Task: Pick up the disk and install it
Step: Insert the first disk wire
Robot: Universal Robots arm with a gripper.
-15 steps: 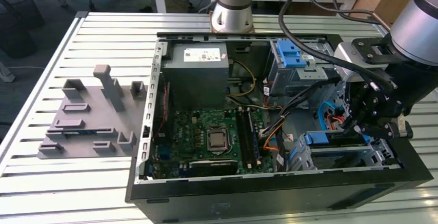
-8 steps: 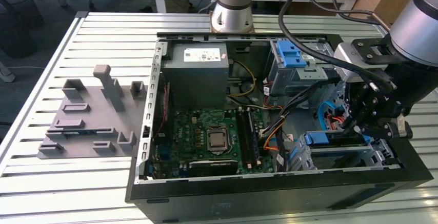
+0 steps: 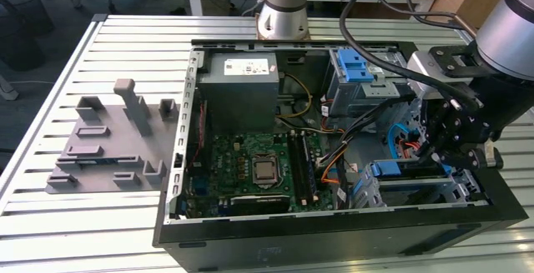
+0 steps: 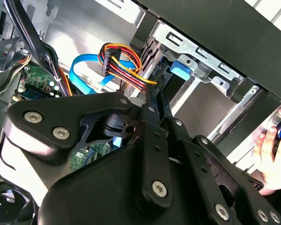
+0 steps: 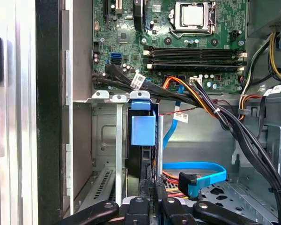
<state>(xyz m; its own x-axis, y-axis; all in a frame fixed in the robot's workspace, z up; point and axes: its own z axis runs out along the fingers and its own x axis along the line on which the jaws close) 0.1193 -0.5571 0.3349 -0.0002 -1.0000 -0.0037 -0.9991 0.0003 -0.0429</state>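
Exterior view: the black open-sided metal computer case [image 3: 334, 238] lies on a ribbed grey metal table [image 3: 50, 98], and the black gripper [image 3: 446, 154] hangs over the case's drive cage at its corner on the exterior view's right. The flat grey disk in its blue plastic carrier frame [image 3: 406, 168] sits edge-up in that cage. First wrist view shows the disk [image 5: 144, 129] standing in the cage slot, beside the case's green circuit board [image 5: 178, 42], with the gripper [image 5: 150, 206] closed on its near edge. Second wrist view shows a person's hand [image 4: 271, 159] resting outside the case wall.
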